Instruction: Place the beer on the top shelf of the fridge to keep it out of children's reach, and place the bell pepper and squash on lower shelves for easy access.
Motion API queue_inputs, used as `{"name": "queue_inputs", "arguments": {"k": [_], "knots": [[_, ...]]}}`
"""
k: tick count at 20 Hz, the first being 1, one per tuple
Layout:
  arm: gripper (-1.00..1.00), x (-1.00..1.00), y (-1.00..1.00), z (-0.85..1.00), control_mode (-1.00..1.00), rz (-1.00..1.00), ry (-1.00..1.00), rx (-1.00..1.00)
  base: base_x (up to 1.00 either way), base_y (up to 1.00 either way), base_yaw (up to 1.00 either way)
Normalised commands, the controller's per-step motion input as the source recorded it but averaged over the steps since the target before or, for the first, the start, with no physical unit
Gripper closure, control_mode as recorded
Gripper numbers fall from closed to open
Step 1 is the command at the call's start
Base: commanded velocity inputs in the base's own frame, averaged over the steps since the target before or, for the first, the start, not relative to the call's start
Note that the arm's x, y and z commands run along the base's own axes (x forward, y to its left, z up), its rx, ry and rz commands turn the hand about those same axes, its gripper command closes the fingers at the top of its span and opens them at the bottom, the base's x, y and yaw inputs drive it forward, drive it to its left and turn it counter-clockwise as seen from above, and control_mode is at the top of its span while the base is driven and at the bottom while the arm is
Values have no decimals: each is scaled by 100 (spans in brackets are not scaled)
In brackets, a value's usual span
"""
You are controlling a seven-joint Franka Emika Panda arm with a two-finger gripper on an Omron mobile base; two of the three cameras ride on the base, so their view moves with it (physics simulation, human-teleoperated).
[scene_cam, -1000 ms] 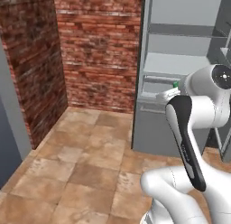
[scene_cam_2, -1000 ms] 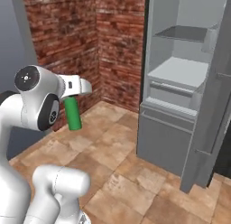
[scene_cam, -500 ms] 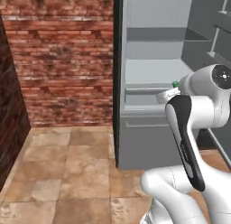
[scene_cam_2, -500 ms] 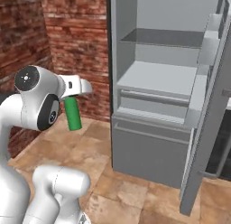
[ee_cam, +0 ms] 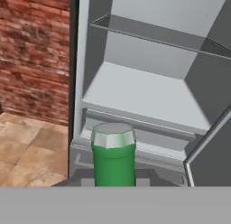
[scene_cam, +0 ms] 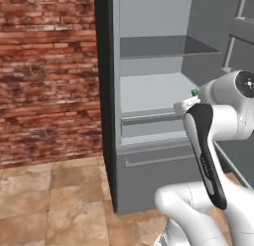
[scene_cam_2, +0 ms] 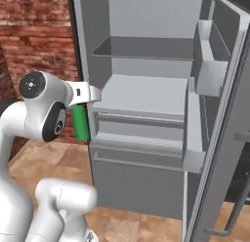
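Green glass is most of what I can make out of the beer (ee_cam: 113, 157): my own arm hides all but its tip in the left base view, and its lower part is cut off in the hand view. My gripper (scene_cam_2: 87, 95) is clamped tight on it, holding it upright just left of the open fridge (scene_cam_2: 146, 182). Ahead sit the dark top shelf (scene_cam: 163, 46) and a pale lower shelf (scene_cam: 154, 93). Brick wall (scene_cam: 47, 76) stands on the left.

Bright green beer (ee_cam: 113, 162) with a pale grey cap, grey fridge (scene_cam_2: 146, 182), mottled red-brown brick wall (scene_cam: 47, 76).
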Motion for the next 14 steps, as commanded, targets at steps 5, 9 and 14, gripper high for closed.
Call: {"name": "queue_inputs", "arguments": {"k": [5, 9, 14], "knots": [[100, 0, 0, 0, 100, 0, 0, 0, 69, 0, -24], [100, 0, 0, 0, 100, 0, 0, 0, 65, -3, -19], [100, 0, 0, 0, 100, 0, 0, 0, 59, -11, -16]]}}
